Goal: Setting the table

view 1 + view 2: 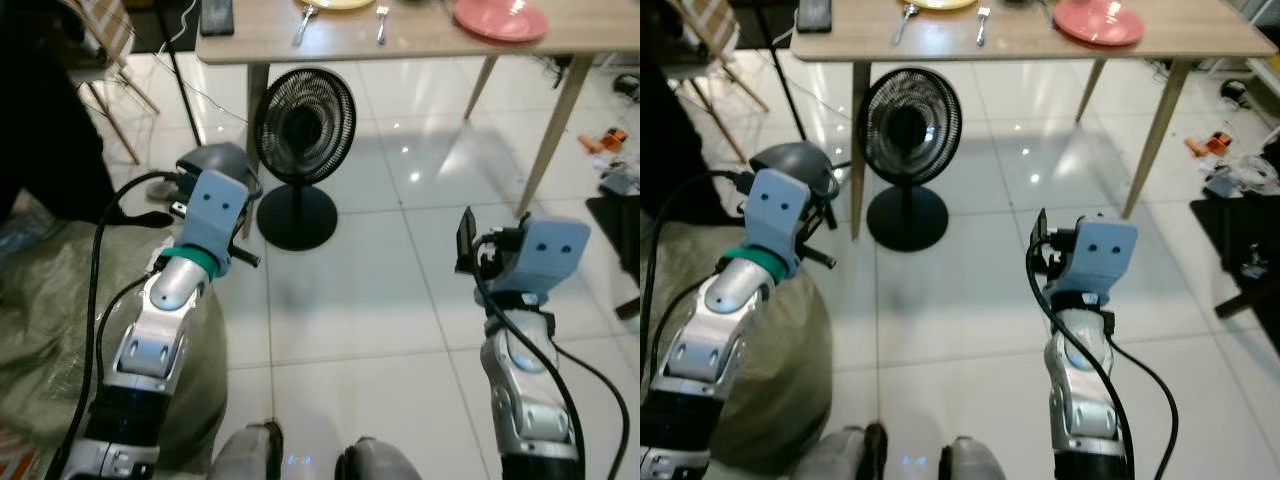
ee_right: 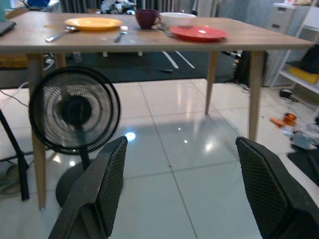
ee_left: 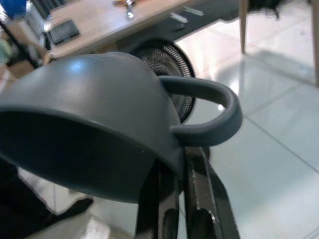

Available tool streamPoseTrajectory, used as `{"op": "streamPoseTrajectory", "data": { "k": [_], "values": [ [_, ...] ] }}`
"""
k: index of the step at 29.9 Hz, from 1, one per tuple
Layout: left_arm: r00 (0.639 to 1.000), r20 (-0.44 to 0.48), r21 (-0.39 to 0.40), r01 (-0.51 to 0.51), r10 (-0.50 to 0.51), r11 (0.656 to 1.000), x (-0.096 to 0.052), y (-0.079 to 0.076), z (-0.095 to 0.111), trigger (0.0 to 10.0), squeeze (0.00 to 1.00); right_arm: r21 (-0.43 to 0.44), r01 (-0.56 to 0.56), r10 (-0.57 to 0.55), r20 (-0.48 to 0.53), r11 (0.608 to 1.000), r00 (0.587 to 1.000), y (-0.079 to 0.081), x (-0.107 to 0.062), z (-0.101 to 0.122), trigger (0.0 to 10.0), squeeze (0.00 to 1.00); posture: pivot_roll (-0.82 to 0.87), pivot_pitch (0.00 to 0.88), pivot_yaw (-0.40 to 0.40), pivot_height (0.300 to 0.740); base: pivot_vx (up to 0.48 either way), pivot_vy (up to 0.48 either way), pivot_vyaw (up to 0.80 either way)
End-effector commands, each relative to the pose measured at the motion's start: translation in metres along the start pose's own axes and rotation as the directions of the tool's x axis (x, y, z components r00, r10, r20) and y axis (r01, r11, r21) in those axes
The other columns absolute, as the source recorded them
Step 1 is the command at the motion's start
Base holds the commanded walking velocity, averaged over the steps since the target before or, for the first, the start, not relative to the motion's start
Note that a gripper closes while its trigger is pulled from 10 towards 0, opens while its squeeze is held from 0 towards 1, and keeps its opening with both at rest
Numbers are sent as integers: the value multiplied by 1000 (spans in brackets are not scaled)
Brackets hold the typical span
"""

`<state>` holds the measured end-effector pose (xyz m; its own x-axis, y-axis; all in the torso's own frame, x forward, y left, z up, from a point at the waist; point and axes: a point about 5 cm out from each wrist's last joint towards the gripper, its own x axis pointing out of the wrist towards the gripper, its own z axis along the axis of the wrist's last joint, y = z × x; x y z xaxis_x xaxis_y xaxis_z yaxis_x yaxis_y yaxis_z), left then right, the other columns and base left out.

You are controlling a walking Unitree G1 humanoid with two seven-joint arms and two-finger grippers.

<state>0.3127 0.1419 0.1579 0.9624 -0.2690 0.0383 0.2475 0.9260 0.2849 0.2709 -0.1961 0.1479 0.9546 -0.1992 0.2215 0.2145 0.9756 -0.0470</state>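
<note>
Left gripper [image 3: 182,199]: 2 black fingers [image 3: 204,189] clamped together on the rim of a grey cup [image 3: 94,124], just below its handle; arm raised ahead of the robot's left side.
Grey cup: smooth matte, rounded bowl shape, 1 thick loop handle [image 3: 209,109]; held tilted, mouth turned down and toward the wrist camera; off the table, carried in the air above the floor, near side of the fan.
Right gripper [image 2: 179,194]: 2 fingers [image 2: 107,184] spread wide apart, nothing between them; inner faces show a fine cross-hatched grip texture; arm raised on the right, pointing at the table.
Floor [image 1: 400,300]: glossy white tiles, dark grout lines, lamp reflections.
Sack [image 1: 40,300]: crumpled grey-green woven material, on the floor under the left arm.
Fan [image 2: 75,117]: black, round wire-mesh grille on a short stem and disc base, standing on the tiles just in front of a table leg.
Table [image 2: 149,42]: pale wood-grain top, slanted light wooden legs, beyond the fan.
Table contents: yellow plate [image 2: 93,22] with spoon [image 2: 60,34] and fork [image 2: 120,33] beside it; dark red mug [image 2: 146,18]; white bowl [image 2: 177,19]; flat red plate [image 2: 198,33]; black phone [image 1: 217,15] near the left end.
Far right floor: small scattered items, too small to tell.
</note>
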Motion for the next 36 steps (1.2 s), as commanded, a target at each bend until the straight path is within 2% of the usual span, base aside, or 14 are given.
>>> {"op": "streamPoseTrajectory", "data": {
  "k": [1,13,29,36],
  "values": [
    [1000,-2,-2,10,-10,1000,0,-2,-1,10000,0,-7,17,-17,-4,1000,1000,-4,-1,-1,10000,0,-44,31,59,740,-394,0,0],
    [1000,1,-6,13,-13,1000,1,-5,-2,10000,0,-12,22,-22,-4,1000,1000,-6,-1,0,10000,0,-50,25,58,740,-389,0,0],
    [999,5,-20,34,-34,999,3,-8,-1,10000,0,3,32,-32,-18,999,999,-7,-2,-2,10000,0,-56,21,69,740,0,0,-84],
    [999,6,-18,42,-42,999,3,-9,-1,10000,0,2,36,-36,-18,999,999,-8,-2,-2,10000,0,-56,26,70,740,0,0,-800]
  ]
}}
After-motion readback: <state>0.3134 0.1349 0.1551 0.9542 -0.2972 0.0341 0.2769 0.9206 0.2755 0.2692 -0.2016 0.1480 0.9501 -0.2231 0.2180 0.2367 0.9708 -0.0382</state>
